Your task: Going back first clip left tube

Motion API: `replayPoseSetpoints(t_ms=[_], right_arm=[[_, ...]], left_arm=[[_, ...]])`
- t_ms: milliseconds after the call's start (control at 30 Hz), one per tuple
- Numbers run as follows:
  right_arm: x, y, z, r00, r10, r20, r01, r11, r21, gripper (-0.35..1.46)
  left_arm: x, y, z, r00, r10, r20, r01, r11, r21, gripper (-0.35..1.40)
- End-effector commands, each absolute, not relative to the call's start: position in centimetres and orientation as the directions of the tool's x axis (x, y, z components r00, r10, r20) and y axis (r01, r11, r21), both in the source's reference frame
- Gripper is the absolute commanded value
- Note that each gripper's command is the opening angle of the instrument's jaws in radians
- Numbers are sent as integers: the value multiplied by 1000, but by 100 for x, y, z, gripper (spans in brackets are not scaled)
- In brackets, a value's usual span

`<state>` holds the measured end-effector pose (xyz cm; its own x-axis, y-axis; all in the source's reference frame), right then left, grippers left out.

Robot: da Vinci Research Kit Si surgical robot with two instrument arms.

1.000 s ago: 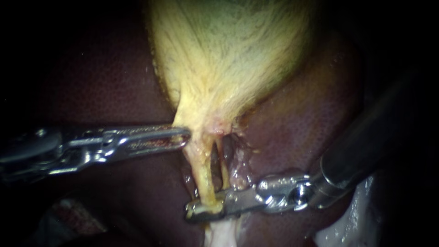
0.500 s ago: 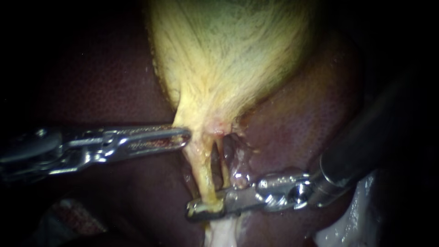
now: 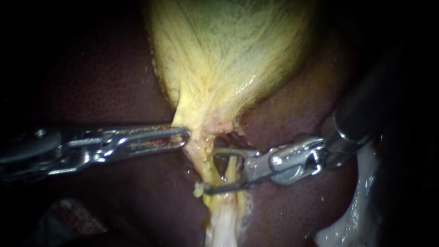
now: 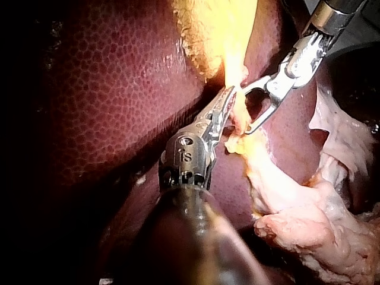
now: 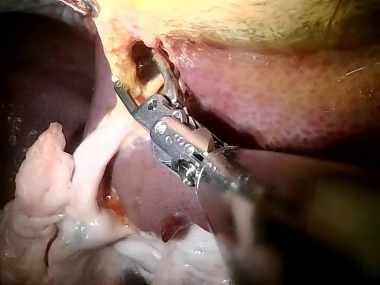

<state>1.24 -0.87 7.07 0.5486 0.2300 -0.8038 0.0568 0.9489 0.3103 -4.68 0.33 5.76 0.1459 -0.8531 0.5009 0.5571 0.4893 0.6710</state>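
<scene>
The gallbladder [image 3: 228,59] is a yellow, finely streaked sac that narrows downward into a neck, lying on the dark red liver [image 3: 114,82], whose surface shows a fine honeycomb mottling in the left wrist view. Below the neck, 2 tubes run down side by side with a dark window between them: the left tube [image 3: 204,160] is thicker and yellow, the right tube [image 3: 231,168] thinner. Both merge into pale, wet, lumpy tissue [image 3: 222,224], which the wrist views show spreading much wider than the endoscope does. The left instrument [image 3: 183,136], bright slotted metal, has its jaws closed together with the tips pinching the edge of the gallbladder's neck. The right instrument [image 3: 209,170] has its 2 thin jaws spread wide at the tubes, gripping nothing: the upper jaw sits at the window under the neck, the lower jaw crosses in front of both tubes, and its tip reaches the left tube's outer edge, beside a small yellow lump. The right wrist view looks straight into the window between the tubes. Whether a clip sits on the left tube cannot be told.
</scene>
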Motion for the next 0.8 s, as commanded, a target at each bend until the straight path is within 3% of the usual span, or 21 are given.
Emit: replayPoseSetpoints(t_ms=[33, 200, 500, 800], right_arm=[[120, -88, 705, 548, 230, -804, 57, 949, 310, 60], [92, -86, 681, 547, 215, -809, 72, 951, 301, 60], [49, -53, 634, 517, 124, -847, 143, 963, 228, 60], [31, -40, 610, 491, 98, -866, 155, 968, 197, 60]], left_arm=[[-468, 33, 576, 146, -853, 501, 557, 489, 671, -1], [-467, 33, 576, 146, -853, 501, 557, 490, 671, -1], [-465, 36, 583, 146, -853, 501, 556, 490, 671, -1], [-465, 39, 591, 145, -852, 503, 559, 490, 669, -1]])
